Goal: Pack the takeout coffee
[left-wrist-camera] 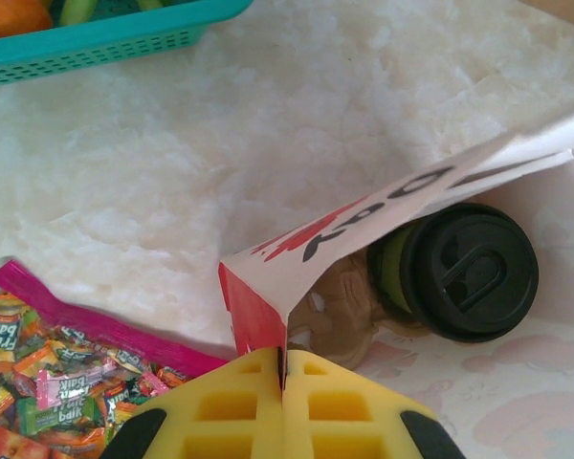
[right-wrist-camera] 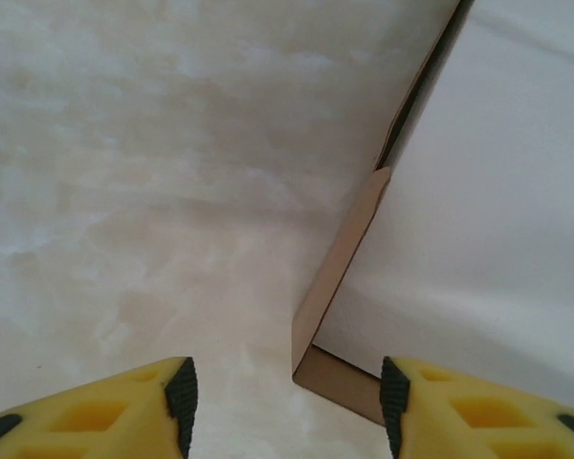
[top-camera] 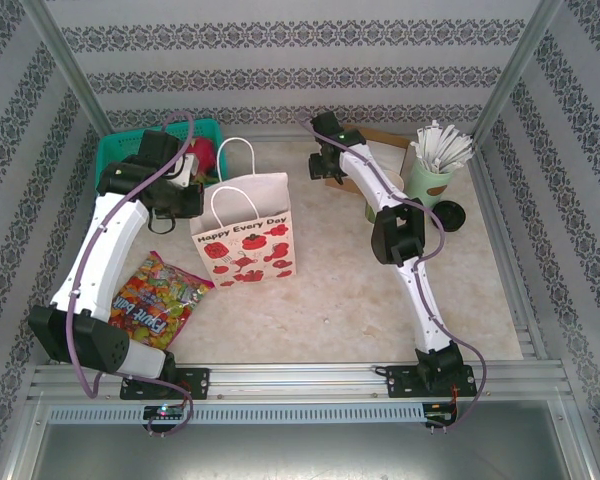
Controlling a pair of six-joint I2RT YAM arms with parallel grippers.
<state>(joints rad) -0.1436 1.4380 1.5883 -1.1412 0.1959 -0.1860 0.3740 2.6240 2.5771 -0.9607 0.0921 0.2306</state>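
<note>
Left end effector (left-wrist-camera: pixel 282 368) pinching paper bag (left-wrist-camera: pixel 349 239) rim.
We see the takeout coffee (left-wrist-camera: pixel 469 273) under that rim; right end effector (right-wrist-camera: pixel 287 392) spread over the counter (right-wrist-camera: pixel 124 191).

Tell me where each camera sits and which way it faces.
Top external: above and behind the bases, looking down on the table; both arms show, left gripper at the paper bag, right gripper toward the back.
Left wrist: on the left arm, looking down past its shut jaws pinching the bag's rim, takeout coffee inside.
Right wrist: on the right arm, looking down at tabletop and a cardboard flap, past its open jaws.
Shared: top and left wrist show paper bag, candy bag, teal basket.
</note>
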